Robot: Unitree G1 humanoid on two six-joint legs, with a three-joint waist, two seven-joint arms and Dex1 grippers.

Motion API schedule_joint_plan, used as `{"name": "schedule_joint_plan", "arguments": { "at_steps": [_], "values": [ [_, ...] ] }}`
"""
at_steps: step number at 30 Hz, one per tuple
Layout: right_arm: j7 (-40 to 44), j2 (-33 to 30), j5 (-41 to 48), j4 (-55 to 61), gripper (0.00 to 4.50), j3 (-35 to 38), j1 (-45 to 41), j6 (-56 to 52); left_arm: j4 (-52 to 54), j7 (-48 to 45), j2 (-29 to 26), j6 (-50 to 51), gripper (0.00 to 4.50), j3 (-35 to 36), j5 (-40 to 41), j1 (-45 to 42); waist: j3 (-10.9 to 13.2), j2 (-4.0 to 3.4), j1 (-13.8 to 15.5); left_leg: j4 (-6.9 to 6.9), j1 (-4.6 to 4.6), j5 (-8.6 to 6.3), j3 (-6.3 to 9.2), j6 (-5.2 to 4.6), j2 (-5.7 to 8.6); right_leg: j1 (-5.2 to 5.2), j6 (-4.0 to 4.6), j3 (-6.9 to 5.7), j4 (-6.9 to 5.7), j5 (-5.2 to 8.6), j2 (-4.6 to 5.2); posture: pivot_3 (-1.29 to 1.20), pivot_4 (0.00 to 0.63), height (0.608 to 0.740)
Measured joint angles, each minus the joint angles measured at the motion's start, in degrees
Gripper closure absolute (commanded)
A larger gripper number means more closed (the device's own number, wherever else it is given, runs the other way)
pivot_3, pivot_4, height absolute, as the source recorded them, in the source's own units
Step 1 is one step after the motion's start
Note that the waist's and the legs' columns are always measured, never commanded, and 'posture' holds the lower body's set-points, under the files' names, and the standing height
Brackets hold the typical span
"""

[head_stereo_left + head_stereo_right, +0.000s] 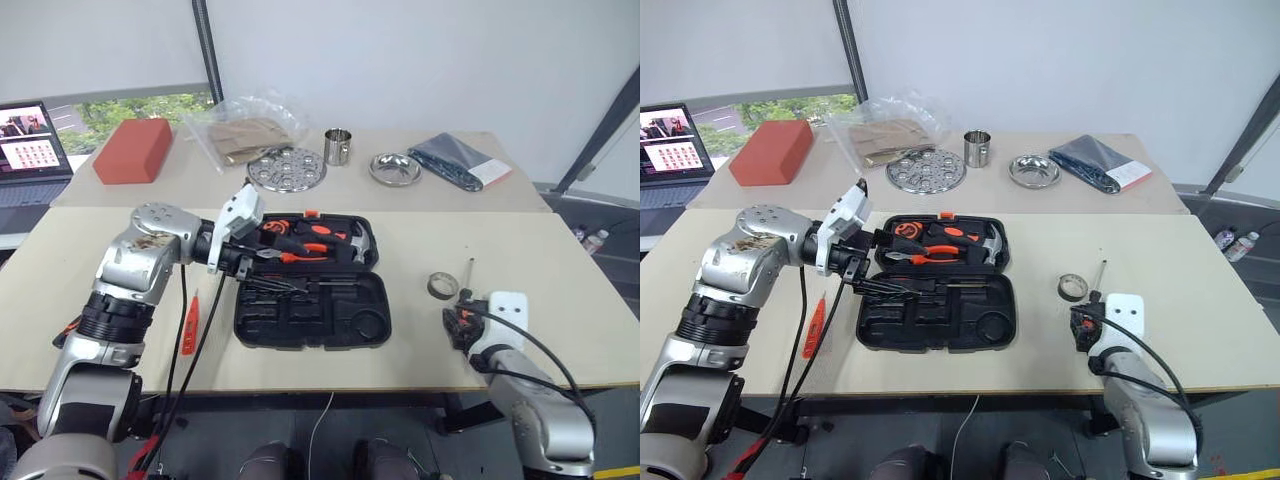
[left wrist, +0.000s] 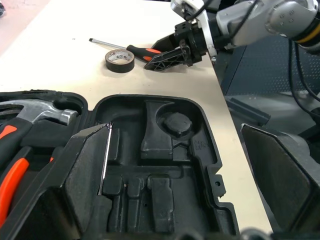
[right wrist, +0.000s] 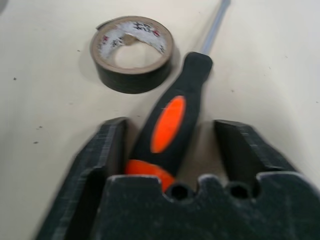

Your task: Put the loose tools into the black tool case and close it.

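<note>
The black tool case (image 1: 310,285) lies open mid-table, its far half already stocked with a hammer (image 1: 352,243) and orange-handled pliers (image 1: 300,255), most near-half recesses bare. The left gripper (image 1: 262,268) hovers over the case's left edge, jaws spread wide, holding nothing. Over on the right, the right gripper (image 3: 170,145) straddles the screwdriver (image 3: 172,125) handle, jaws partly open and not clamped yet, with the tape roll (image 3: 132,52) just beside. An orange tool (image 1: 188,325) waits left of the case. Plenty left, lid included.
</note>
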State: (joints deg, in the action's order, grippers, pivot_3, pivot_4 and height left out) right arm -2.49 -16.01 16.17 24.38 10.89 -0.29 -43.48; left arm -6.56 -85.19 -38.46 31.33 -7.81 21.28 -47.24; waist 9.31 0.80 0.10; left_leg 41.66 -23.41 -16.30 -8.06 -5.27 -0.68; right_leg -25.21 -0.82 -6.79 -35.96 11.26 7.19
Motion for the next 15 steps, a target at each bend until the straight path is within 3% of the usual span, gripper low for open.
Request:
{"name": "schedule_joint_plan", "arguments": {
  "at_steps": [3, 6, 9, 12, 15],
  "values": [
    [-2.00, 0.99, -3.25, 0.23, 3.56, 0.07, 1.91, 3.16, 0.16, 0.35, -1.21, -0.10, 0.00, 0.01, 0.11, 0.47, 0.01, -0.01, -0.03, -0.03, 0.02, -0.18, -0.03, 0.34, 0.00, -0.03, 0.01, 0.07, -0.02, 0.01, 0.00, 0.00, 0.150, 0.734],
    [-1.03, 0.52, -2.92, 0.14, 3.57, 3.46, 0.17, 4.39, 0.60, 0.03, -3.10, 0.03, 0.00, 0.13, 0.64, 1.56, 0.10, -0.17, -0.55, -0.03, 0.02, -0.16, -0.09, 0.34, 0.00, -0.07, 0.01, 0.16, -0.03, 0.01, -0.01, 0.00, 0.150, 0.734],
    [5.94, -6.00, 0.40, -0.18, 3.57, 6.50, -7.43, 5.88, 1.04, -0.63, -5.18, 0.18, 0.00, 0.20, 0.93, 2.94, 0.29, -0.48, -1.24, -0.10, 0.17, 0.00, -0.25, 0.05, 0.01, -0.11, -0.01, 0.43, -0.05, -0.04, -0.07, 0.00, 0.150, 0.734],
    [21.61, -13.86, 6.42, -2.03, 3.57, 3.75, -15.28, 6.26, 2.72, -2.09, -8.45, -0.12, 0.00, 0.41, 1.29, 5.68, 0.31, -0.44, -1.86, -0.59, 0.55, 0.07, -0.33, 0.12, -0.06, -0.02, 0.13, 0.66, 0.04, 0.05, -0.27, 0.00, 0.150, 0.734],
    [45.79, -23.25, 8.23, -7.33, 3.57, -9.57, -24.64, 9.88, 4.91, -3.77, -11.96, -1.71, 0.00, 0.86, 1.26, 9.52, 0.31, -0.44, -2.29, -0.81, 0.62, 0.17, -0.33, 0.27, -0.14, -0.06, 0.41, 0.79, 0.02, 0.11, -0.53, 0.00, 0.150, 0.734]
  ]
}}
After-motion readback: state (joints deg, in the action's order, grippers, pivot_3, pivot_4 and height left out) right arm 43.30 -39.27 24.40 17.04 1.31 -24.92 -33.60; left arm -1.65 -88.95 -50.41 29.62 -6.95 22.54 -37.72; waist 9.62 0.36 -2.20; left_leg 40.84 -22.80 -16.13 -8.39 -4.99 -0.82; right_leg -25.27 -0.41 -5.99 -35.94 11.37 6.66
